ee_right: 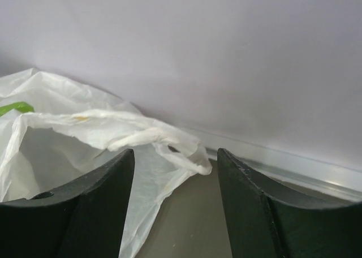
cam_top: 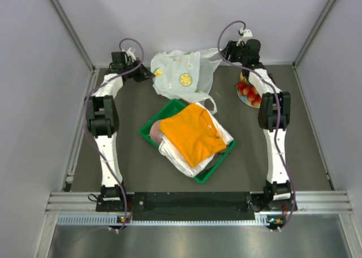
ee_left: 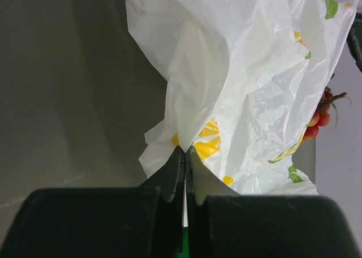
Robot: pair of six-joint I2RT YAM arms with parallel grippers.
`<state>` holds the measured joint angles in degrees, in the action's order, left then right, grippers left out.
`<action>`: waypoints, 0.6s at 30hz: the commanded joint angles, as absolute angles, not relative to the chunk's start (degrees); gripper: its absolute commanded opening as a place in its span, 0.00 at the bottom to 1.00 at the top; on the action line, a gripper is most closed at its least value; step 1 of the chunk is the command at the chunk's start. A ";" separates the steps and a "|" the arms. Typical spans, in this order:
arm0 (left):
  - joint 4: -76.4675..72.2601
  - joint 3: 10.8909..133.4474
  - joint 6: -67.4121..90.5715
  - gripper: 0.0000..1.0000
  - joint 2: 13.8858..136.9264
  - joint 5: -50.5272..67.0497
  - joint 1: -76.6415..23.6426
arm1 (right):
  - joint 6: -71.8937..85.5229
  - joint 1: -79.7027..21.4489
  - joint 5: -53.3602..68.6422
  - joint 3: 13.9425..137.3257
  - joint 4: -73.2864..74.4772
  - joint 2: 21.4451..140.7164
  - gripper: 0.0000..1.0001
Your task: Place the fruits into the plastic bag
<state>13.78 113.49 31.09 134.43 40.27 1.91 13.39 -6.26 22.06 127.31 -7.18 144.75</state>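
Observation:
The white crinkly plastic bag (cam_top: 181,72) with citrus prints lies at the back middle of the table. My left gripper (cam_top: 151,74) is shut on the bag's left edge; in the left wrist view the closed tips (ee_left: 185,151) pinch the plastic bag (ee_left: 249,82). My right gripper (cam_top: 225,53) is open by the bag's right handle; in the right wrist view the handle loop (ee_right: 181,150) lies between and beyond the spread fingers (ee_right: 175,153). The fruits (cam_top: 249,92), red pieces, sit on a pale plate at the back right, partly hidden by the right arm. Red fruits (ee_left: 318,119) peek past the bag.
A green tray (cam_top: 148,132) in the middle holds folded orange (cam_top: 192,133) and white clothes and a pink rounded item (cam_top: 155,132). White walls enclose the table on three sides. The back wall (ee_right: 226,54) is close behind the right gripper.

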 commanded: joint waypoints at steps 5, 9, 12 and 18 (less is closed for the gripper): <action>12.67 119.08 30.40 0.00 135.70 40.52 2.55 | 13.35 -6.77 21.97 132.99 -5.54 147.14 0.57; 4.94 120.06 36.54 0.00 137.28 37.63 2.55 | 14.41 -7.29 25.74 121.23 -6.85 139.24 0.56; 0.37 120.15 40.42 0.00 138.25 33.58 2.55 | 16.17 -7.29 28.91 112.69 -5.19 130.72 0.56; -4.75 123.13 44.47 0.17 140.89 30.50 2.64 | 18.54 -7.91 38.84 102.14 2.63 119.54 0.52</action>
